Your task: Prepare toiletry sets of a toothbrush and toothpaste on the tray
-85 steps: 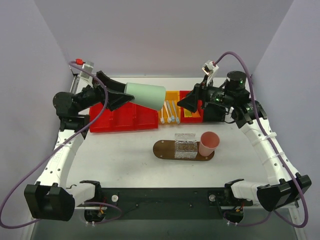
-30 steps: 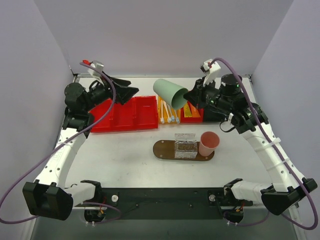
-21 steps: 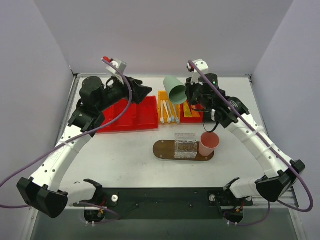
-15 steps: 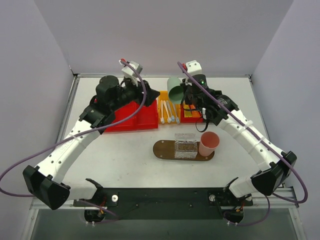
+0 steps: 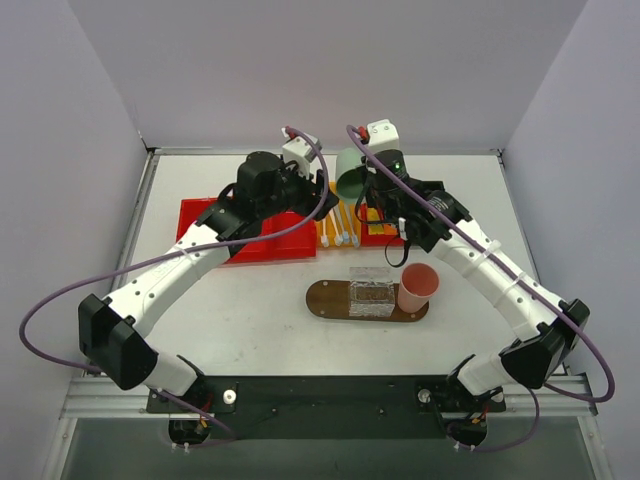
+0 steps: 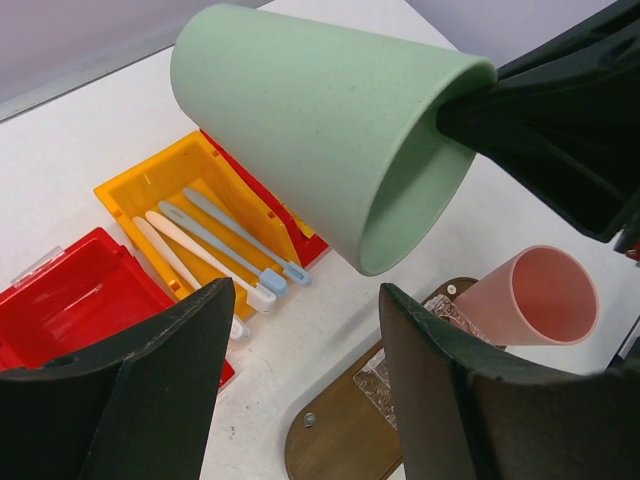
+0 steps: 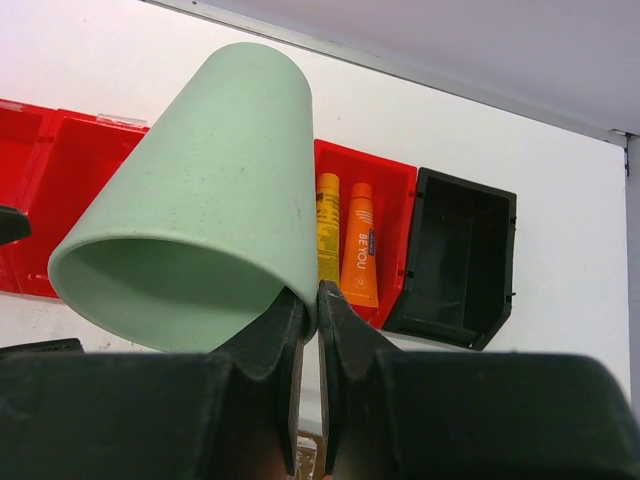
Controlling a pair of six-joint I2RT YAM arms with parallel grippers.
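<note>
Lying front to back, four toothbrushes [image 6: 215, 255] are seen in a yellow bin [image 6: 130, 190], heads nearward; two toothpaste tubes [image 7: 358, 250], one marked "BE YOU", are kept in a red bin [image 7: 395, 190]. The tray [image 5: 325, 298] is set crosswise. A green cup [image 7: 200, 200] is pinched at its rim by the right pincer [image 7: 308, 295]; the left pincer [image 6: 305, 290] is spread, empty.

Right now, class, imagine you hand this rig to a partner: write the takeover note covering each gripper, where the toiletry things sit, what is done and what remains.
Right gripper: jaws shut on the rim of the green cup, held in the air.
Left gripper: jaws open, empty, close beside that cup.
Toothbrushes lie in the yellow bin; toothpaste tubes in the red bin.
Tray holds a pink cup and a clear box; no brush or tube visible on it.
Left to do: set the green cup down, then bring brush and paste over.
</note>
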